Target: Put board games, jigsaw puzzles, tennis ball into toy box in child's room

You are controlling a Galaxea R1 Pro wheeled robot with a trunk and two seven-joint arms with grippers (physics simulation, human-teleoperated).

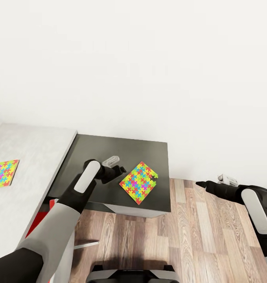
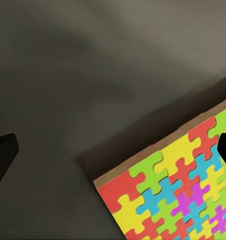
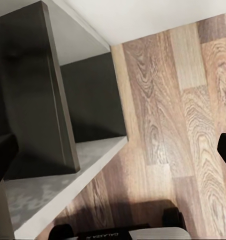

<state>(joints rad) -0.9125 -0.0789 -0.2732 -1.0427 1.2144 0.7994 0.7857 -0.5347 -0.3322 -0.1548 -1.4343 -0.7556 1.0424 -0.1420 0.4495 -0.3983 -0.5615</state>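
One jigsaw puzzle (image 1: 138, 182), a thin square of bright interlocking pieces, lies flat on the dark grey section of the table (image 1: 121, 147), near its front right corner. My left gripper (image 1: 120, 169) hovers just left of it, open and holding nothing. In the left wrist view the puzzle (image 2: 178, 192) lies partly under the open left gripper (image 2: 115, 152), one corner between the fingertips. A second jigsaw puzzle (image 1: 3, 173) rests on the pale grey top at the far left. My right gripper (image 1: 200, 184) is open over the floor, right of the table, also open in its wrist view (image 3: 115, 155).
A white wall rises behind the table. Wood-plank floor (image 1: 196, 236) spreads to the right and front. A red chair (image 1: 34, 229) shows under my left arm by the table's front edge. The right wrist view looks at the table's dark side panel (image 3: 38, 95).
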